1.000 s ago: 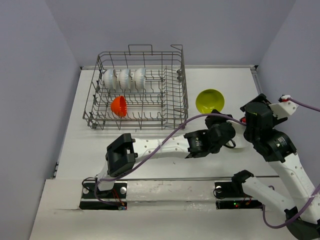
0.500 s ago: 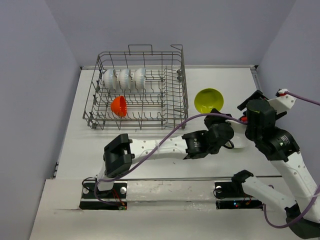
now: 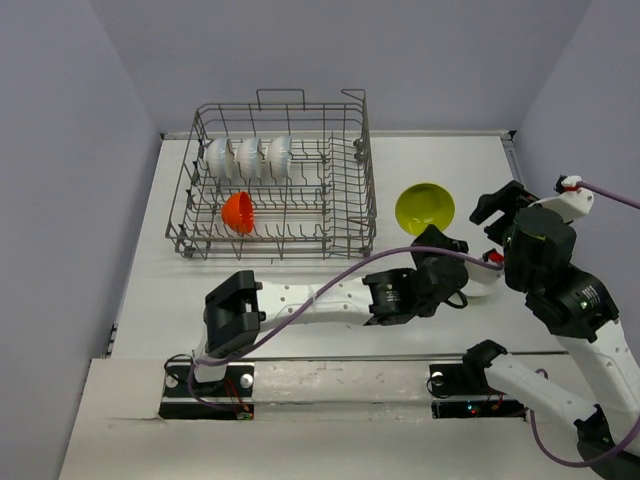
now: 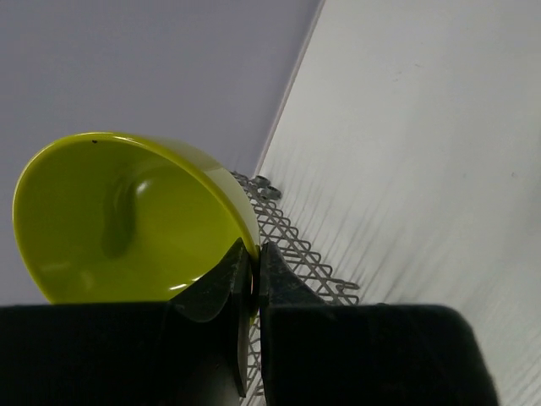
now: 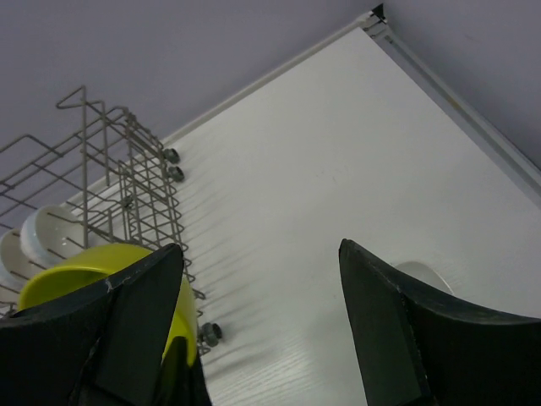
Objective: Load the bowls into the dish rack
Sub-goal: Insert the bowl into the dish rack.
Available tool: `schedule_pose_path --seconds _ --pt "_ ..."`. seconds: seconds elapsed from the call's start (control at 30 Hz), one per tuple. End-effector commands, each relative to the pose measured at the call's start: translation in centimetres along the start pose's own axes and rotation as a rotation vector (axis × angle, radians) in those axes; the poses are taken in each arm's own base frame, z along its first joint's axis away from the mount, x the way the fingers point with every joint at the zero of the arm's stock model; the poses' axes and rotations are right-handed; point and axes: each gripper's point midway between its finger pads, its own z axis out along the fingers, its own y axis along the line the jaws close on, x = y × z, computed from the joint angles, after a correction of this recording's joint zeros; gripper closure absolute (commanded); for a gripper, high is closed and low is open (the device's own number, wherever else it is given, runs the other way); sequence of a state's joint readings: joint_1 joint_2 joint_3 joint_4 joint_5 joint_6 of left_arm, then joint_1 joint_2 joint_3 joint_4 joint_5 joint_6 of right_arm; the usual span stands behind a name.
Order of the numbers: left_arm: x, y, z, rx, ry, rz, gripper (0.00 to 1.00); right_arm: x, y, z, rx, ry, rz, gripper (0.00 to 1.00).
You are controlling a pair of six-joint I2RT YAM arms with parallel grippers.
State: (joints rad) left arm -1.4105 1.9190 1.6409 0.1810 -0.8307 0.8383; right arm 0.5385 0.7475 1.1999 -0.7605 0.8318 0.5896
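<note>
My left gripper [image 4: 252,254] clamps the green bowl [image 3: 424,207] by its rim, right of centre in the top view, beside the dish rack [image 3: 368,175] at upper middle; my right gripper [image 5: 260,254] stands wide apart, empty.

No text, label, brand, number or sign can be read in any view; the rack [image 3: 366,185], the green bowl [image 3: 424,207] and the table [image 3: 450,160] carry no legible marking.
</note>
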Motion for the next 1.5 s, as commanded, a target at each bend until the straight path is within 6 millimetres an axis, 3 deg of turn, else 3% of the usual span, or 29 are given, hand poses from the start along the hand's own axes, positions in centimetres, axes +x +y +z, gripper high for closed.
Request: schedule_pose_path --seconds 0.0,0.33,0.43,0.7,0.87,1.07,1.27,1.37,1.4,1.47 --pt "-1.3 -0.2 -1.5 0.038 -0.054 0.088 1.00 -3.0 2.2 -0.9 -0.092 -0.058 0.067 0.20" --pt "-1.5 1.8 -2.4 0.016 -0.066 0.073 1.00 -3.9 1.9 -0.8 -0.057 -0.085 0.075 0.20" --pt "-1.5 2.3 -2.8 0.015 -0.073 0.068 1.00 -5.0 1.5 -0.8 -0.021 -0.117 0.089 0.20" --pt "-2.8 4.0 -4.5 0.083 -0.141 -0.011 1.00 -10.5 -0.3 -2.6 0.070 -0.247 0.186 0.20" --pt "-4.5 5.5 -5.5 0.131 -0.202 -0.077 1.00 -11.2 -0.4 -2.8 0.079 -0.261 0.200 0.20" --pt "-6.3 8.8 -6.6 0.170 -0.267 -0.188 1.00 -11.3 -1.3 -3.4 0.077 -0.274 0.225 0.20" --pt "-7.8 13.3 -7.5 0.204 -0.345 -0.341 1.00 -10.3 -1.4 -3.3 0.056 -0.255 0.220 0.20" --pt "-8.4 17.3 -8.6 0.217 -0.422 -0.438 1.00 -9.6 -1.0 -3.1 0.035 -0.235 0.220 0.20" --pt "-7.8 19.7 -8.8 0.197 -0.443 -0.474 1.00 -9.3 -0.7 -3.0 0.025 -0.223 0.213 0.20" --pt "-8.3 21.8 -9.9 0.240 -0.531 -0.522 1.00 -8.9 -0.4 -2.8 0.017 -0.212 0.212 0.20"
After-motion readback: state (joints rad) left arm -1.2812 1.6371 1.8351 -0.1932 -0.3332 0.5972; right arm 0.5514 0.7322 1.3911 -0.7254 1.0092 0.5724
